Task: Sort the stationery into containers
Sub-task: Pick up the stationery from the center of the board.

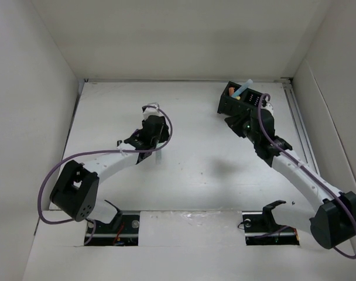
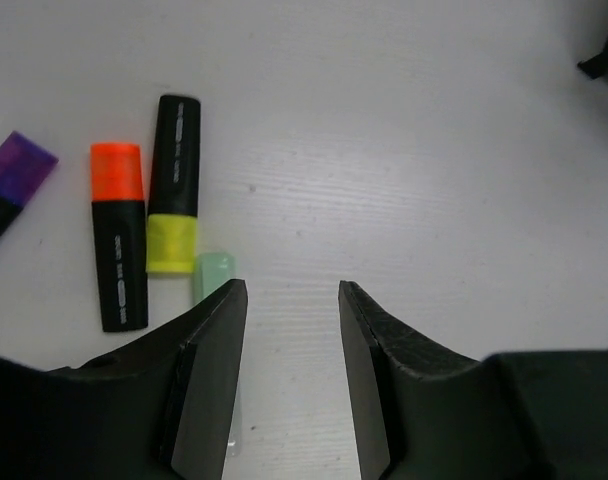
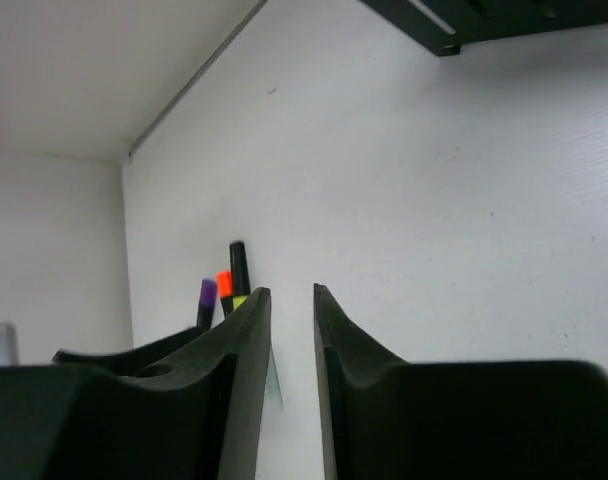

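White table (image 1: 195, 158) is carrying the black box (image 1: 233, 104) at its far right, a pale blue marker (image 1: 243, 89) standing in it, and the right gripper (image 3: 292, 292) just beside it is showing narrow, empty jaws. Left of centre, the left gripper (image 2: 292, 290) is hovering with half-open, empty jaws over four lying pens: an orange-capped marker (image 2: 119, 240), a yellow-ended marker (image 2: 174, 185), a purple-ended marker (image 2: 14, 175) and a pale green marker (image 2: 214, 275) partly hidden behind one finger. They are looking light, stiff and rather slippery, so I am judging the middle of the barrel as the best place to pinch.

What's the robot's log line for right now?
left claw: open, empty | right claw: open, empty | organiser box: pastel blue marker inside
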You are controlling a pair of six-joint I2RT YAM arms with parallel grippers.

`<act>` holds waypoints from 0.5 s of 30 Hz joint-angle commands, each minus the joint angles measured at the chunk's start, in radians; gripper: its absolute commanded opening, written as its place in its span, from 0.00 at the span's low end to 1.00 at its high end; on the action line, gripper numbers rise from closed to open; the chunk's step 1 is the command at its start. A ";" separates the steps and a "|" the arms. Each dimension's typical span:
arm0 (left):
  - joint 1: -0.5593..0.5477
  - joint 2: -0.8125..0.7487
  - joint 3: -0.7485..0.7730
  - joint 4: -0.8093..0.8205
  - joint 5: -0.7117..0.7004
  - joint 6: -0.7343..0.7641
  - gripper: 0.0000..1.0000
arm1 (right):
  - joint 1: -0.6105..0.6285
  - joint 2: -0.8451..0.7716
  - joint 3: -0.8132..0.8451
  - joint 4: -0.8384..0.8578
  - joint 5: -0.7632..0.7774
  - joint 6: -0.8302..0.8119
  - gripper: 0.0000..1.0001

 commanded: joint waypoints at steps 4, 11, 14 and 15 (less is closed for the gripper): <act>-0.005 0.021 -0.092 -0.102 -0.042 -0.093 0.39 | 0.014 0.009 0.118 -0.107 -0.209 -0.114 0.46; -0.016 0.119 -0.083 -0.074 0.032 -0.070 0.39 | 0.014 0.043 0.095 -0.068 -0.244 -0.125 0.47; -0.016 0.147 -0.074 -0.086 0.022 -0.070 0.39 | 0.024 0.043 0.095 -0.068 -0.244 -0.125 0.47; -0.025 0.156 -0.065 -0.086 0.001 -0.070 0.37 | 0.024 0.032 0.095 -0.068 -0.244 -0.125 0.47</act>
